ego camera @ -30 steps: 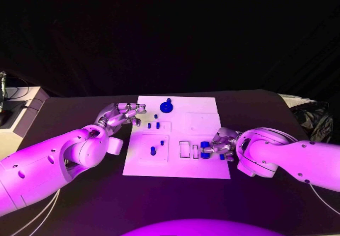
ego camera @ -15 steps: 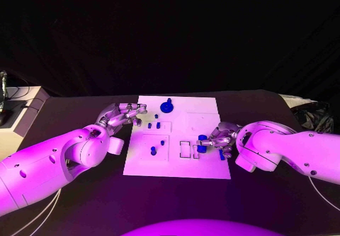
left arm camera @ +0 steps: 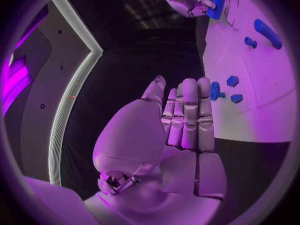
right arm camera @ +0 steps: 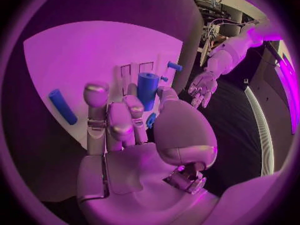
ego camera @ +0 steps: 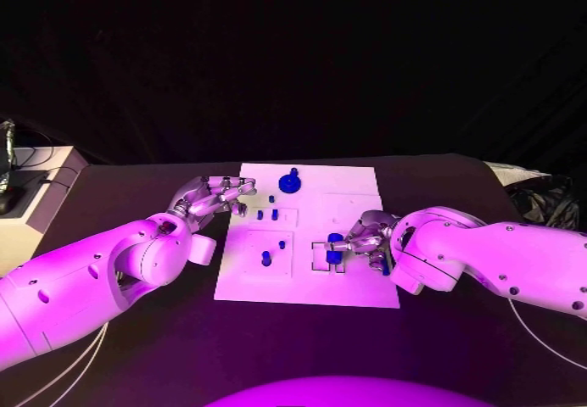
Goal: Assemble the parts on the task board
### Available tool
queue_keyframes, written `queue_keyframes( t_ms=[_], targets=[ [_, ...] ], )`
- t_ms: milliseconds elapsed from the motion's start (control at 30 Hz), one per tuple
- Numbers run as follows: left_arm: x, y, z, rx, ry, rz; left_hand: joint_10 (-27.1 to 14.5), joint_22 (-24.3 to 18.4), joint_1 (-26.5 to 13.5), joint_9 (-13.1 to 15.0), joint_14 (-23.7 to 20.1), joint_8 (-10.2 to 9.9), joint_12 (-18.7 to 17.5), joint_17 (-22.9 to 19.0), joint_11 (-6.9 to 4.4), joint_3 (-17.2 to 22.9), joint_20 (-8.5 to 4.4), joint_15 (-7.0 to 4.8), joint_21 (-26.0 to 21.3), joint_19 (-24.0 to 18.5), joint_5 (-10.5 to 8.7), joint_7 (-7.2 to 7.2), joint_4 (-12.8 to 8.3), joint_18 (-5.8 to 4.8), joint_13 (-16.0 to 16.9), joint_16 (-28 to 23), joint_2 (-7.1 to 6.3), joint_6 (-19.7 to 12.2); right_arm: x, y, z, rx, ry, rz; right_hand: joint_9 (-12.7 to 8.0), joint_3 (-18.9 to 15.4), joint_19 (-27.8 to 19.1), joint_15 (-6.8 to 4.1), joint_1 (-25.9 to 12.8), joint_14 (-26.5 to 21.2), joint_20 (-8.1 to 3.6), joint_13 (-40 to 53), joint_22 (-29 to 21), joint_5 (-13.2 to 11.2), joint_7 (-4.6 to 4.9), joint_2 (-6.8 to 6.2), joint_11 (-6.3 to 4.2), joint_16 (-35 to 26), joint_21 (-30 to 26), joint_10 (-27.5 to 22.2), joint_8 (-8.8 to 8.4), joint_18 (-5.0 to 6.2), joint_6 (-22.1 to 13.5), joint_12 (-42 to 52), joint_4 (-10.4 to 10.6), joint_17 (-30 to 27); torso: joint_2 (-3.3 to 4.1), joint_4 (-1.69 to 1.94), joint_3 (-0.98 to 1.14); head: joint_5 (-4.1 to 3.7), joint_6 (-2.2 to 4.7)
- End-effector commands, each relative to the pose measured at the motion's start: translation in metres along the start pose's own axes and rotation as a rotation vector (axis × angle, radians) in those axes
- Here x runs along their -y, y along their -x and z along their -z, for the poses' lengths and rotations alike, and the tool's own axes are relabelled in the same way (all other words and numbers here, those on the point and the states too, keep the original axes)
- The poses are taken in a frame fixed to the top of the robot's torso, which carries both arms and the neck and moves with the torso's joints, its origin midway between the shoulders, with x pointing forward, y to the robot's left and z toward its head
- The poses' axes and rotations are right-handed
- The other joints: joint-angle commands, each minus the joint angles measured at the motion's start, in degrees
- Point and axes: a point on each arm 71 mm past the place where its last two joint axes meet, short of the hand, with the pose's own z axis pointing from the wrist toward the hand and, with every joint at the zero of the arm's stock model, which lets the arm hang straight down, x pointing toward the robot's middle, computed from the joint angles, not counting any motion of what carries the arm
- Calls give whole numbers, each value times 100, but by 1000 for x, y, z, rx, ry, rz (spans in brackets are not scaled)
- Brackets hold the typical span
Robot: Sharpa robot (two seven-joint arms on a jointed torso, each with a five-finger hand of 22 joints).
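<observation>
Right robot hand: the right robot hand pinches a short blue cylinder between its fingertips, over the near right part of the task board. In the space of a second it has carried the piece leftward from the board's right edge to a spot above the pair of outlined rectangular slots.
What that means: the move reads as a carry toward insertion. The piece looks upright and close to the slots, but it is not yet seated, so the placing step appears to be under way rather than done.
Loose part by the wrist: a longer blue rod lies on the board just beside the right robot hand, seemingly waiting its turn.
Middle of the board: a blue peg and a smaller blue stub stand in a square recess, unchanged from a second ago.
Left robot hand: the left robot hand stays at the board's far left edge, fingers together and extended, holding nothing, with small blue pieces near its fingertips.
Far end: a round blue knob sits at the board's far edge.
Hard to make out: whether the cylinder's lower end touches the board, which slot it is meant for, and the true shapes of the smallest pieces.
</observation>
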Motion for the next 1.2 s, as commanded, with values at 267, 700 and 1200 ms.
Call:
queue_keyframes(
  t_ms=[267,700,1200],
  targets=[
    [0,-2,0,-21,-6,7,-6,5,6,3,-46,-11,-8,4,8,-12,-5,-8,-39,-10,27,12,28,-5,-2,-10,-3,1,-8,-11,-9,4,44,84,-6,1156,233,-15,-17,-1,-25,-11,419,-110,15,24,-21,-36,-29,2,-1,-18,40,-28,-1203,-8,2,0,0,15,-16],
    [1,-1,1,-20,-5,6,-6,5,6,3,-46,-11,-8,4,8,-12,-5,-8,-39,-10,27,12,28,-5,-2,-10,-3,1,-8,-17,-9,-18,49,105,-16,1106,233,-11,-26,-1,-22,-13,422,-208,17,19,-17,-34,-16,-3,-6,-19,41,-21,-1162,-6,-1,-5,1,39,-25],
    [1,-1,1,-18,-3,4,-14,30,4,3,-45,-12,-2,0,11,-22,-4,-6,-61,1,25,15,36,-3,-3,-3,5,-1,-6,-16,-12,-9,41,99,-60,811,232,10,-161,-3,-3,-54,429,-1246,37,-12,10,-44,10,-14,-25,-11,61,-56,-861,-16,2,-2,1,51,-29]
  ],
)
